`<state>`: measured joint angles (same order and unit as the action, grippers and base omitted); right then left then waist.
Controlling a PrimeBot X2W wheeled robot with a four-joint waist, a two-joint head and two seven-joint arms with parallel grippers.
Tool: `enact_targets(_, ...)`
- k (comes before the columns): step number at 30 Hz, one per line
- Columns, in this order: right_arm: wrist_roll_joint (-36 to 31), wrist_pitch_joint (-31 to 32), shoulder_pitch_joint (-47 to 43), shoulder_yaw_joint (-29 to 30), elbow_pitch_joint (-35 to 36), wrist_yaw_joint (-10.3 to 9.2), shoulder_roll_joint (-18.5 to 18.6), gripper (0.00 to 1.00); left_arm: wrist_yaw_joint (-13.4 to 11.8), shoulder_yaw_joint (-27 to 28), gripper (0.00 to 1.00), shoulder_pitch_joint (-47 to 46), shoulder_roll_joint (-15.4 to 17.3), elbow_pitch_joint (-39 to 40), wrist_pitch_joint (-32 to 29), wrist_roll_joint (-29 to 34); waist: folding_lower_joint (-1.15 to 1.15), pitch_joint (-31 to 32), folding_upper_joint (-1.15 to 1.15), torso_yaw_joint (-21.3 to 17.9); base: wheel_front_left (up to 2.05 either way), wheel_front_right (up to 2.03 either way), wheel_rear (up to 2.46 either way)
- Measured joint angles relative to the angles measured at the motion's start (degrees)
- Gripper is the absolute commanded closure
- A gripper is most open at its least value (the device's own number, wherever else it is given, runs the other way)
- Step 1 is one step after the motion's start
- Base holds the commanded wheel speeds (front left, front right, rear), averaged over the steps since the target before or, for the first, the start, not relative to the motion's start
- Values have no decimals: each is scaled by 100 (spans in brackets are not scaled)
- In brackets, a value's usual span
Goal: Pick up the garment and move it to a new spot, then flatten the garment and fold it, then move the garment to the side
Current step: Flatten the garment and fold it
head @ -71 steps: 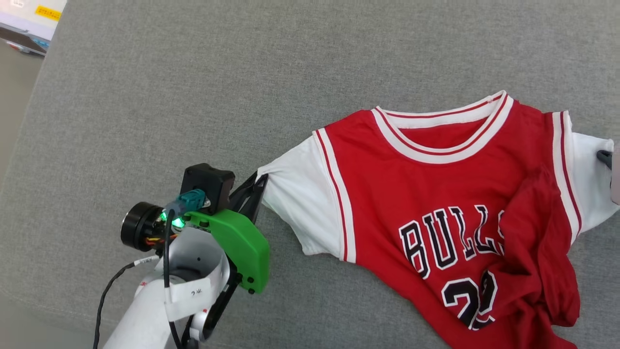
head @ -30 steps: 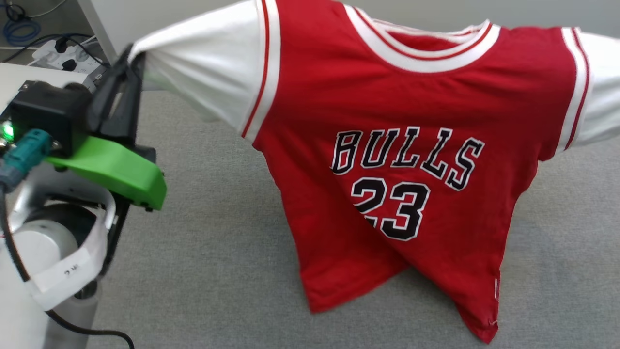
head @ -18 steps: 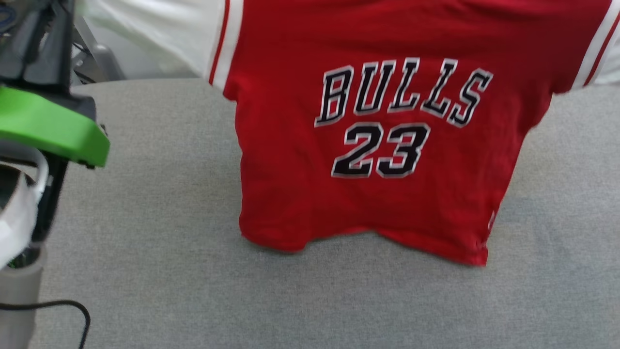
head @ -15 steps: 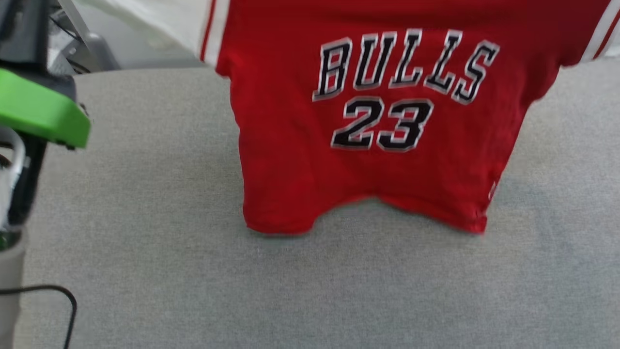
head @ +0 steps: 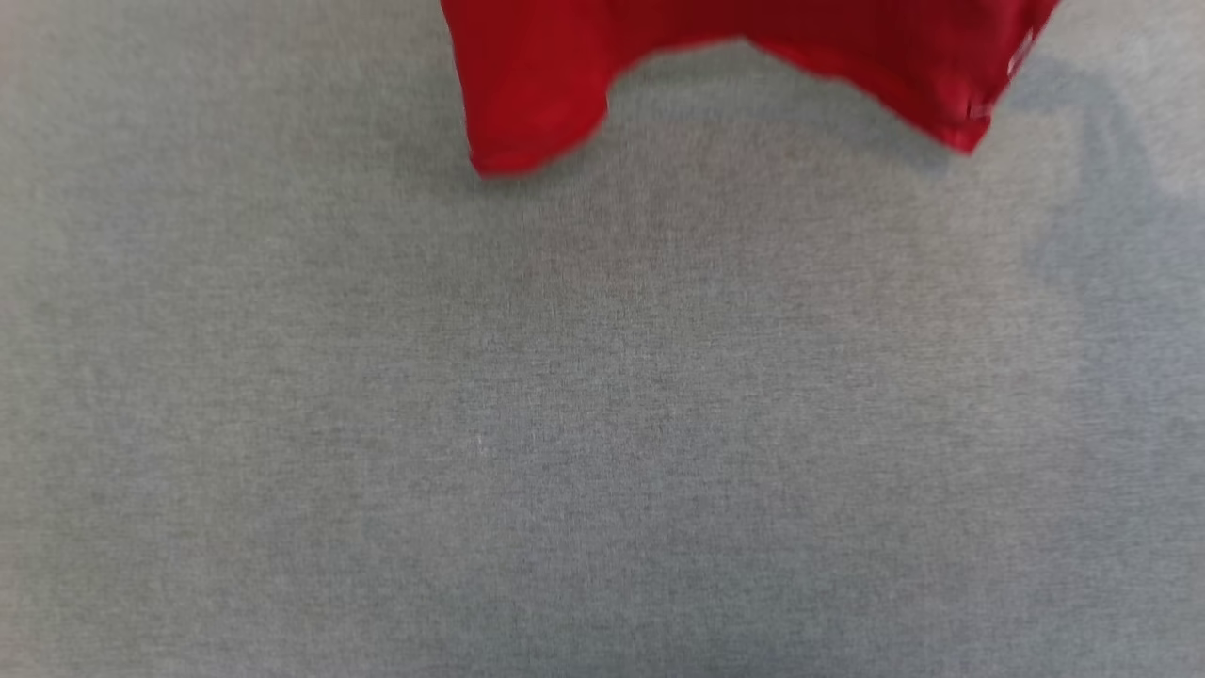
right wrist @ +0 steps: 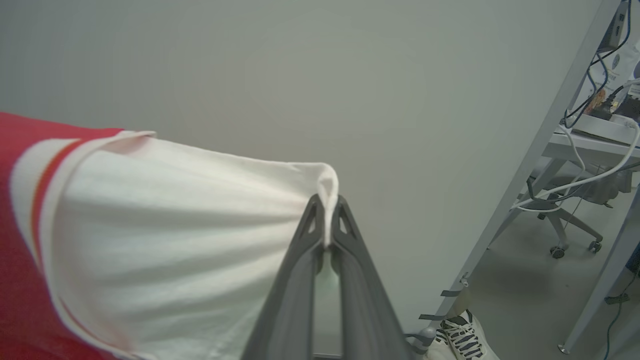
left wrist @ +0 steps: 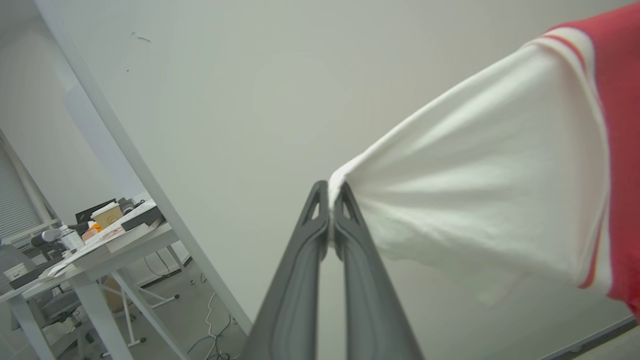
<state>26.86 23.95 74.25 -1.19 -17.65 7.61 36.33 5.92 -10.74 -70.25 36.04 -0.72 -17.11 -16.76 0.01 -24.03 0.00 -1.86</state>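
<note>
The garment (head: pixel 537 85) is a red jersey with white sleeves, and it hangs in the air. In the head view just its red bottom hem shows at the top, above the grey surface (head: pixel 602 424). My left gripper (left wrist: pixel 330 192) is shut on the tip of one white sleeve (left wrist: pixel 475 200), which stretches taut to the right. My right gripper (right wrist: pixel 326 202) is shut on the tip of the other white sleeve (right wrist: pixel 175 225), which stretches left toward the red body with striped trim.
A pale wall stands behind both grippers. A white desk (left wrist: pixel 100 245) with cups and clutter is at the left of the left wrist view. A grey post (right wrist: pixel 530 165), a wheeled chair base (right wrist: pixel 575 235) and a person's shoe (right wrist: pixel 460 330) show in the right wrist view.
The garment has risen from lying on the grey surface to hanging spread between both grippers. The head view has shifted, so now its hem alone shows at the top.
</note>
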Motion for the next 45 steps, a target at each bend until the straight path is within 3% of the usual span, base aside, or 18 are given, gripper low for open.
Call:
enact_targets(7,-583,-532,1610,70,-1205,1,-364,100,97,-353,100,-1808,-168,-1404,726,378,1,-820,0,20,0,0,0)
enact_targets(13,-1145,-1083,2525,111,-2079,1,-634,100,98,-479,100,-2833,-387,-2386,1503,572,1,-1397,0,19,0,0,0)
enact_targets(22,-1298,-1829,2810,-104,-2900,0,-1011,100,90,-659,100,-3256,-645,-3676,2369,712,1,-1861,0,23,0,0,0)
enact_targets(33,-635,-2380,1514,-668,-3144,-1,-1239,100,90,-813,100,-1914,-981,-4491,3029,382,0,-1534,0,51,0,0,0)
enact_targets(45,549,-2423,-878,-1515,-2753,-2,-1071,100,85,-881,100,661,-1334,-4310,3173,-41,-1,-625,0,60,0,0,0)
